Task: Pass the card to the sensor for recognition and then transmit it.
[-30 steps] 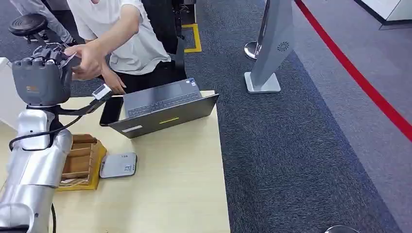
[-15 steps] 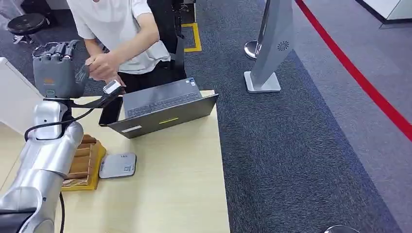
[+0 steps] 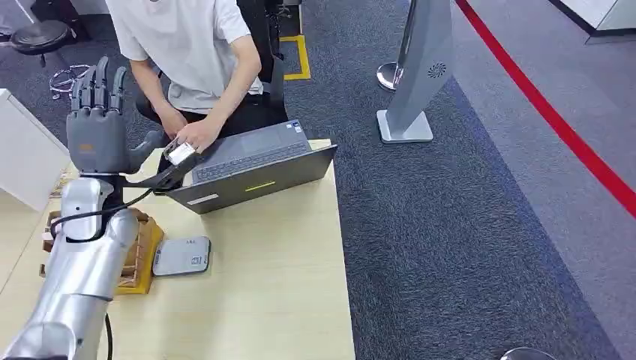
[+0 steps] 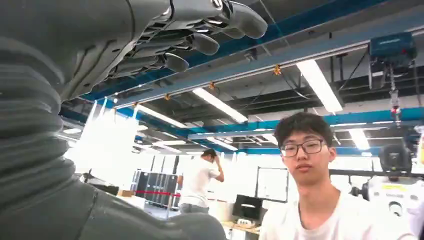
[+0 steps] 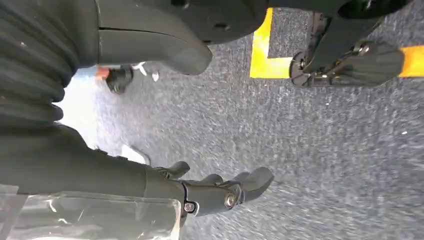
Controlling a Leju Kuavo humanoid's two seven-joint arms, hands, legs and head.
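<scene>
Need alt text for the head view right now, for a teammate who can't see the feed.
The robot's left hand is raised, fingers spread, holding nothing, across a wooden table from a person in a white shirt whose hand rests by an open laptop. A grey card reader lies beside a wooden organizer.

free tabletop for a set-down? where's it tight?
Free: bare light wooden table right of the flat grey sensor pad, in front of the open grey laptop. Crowded: far left corner, with the raised left hand, the person's hands, wooden slotted tray.
</scene>
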